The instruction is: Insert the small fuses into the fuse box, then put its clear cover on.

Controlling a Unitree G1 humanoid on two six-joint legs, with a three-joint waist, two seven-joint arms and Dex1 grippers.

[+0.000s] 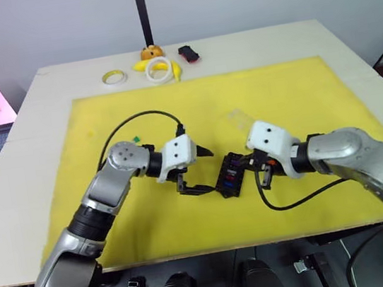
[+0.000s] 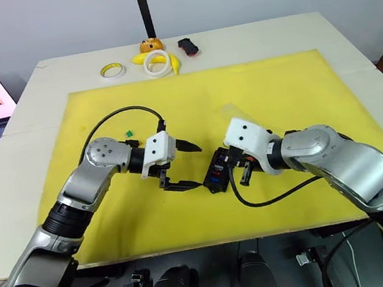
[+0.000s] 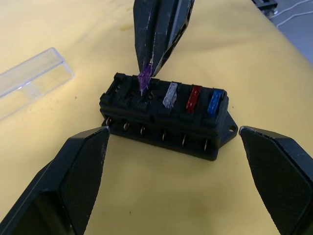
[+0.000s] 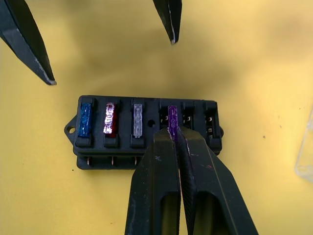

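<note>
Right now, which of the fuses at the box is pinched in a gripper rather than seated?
The purple fuse, pinched by the right gripper over the fuse box; the blue, red and grey ones sit seated.

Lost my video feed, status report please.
Right tool shut on purple fuse, seating it in fuse box. Left tool open. Nothing in the way.

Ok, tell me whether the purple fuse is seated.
Not yet: purple fuse stands taller than its neighbours in the fuse box, pinched by the right gripper.

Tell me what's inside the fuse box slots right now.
The fuse box holds blue, red and grey fuses. The right gripper is pushing in a purple fuse. Two slots look empty; its jaws cover the nearer purple end.
</note>
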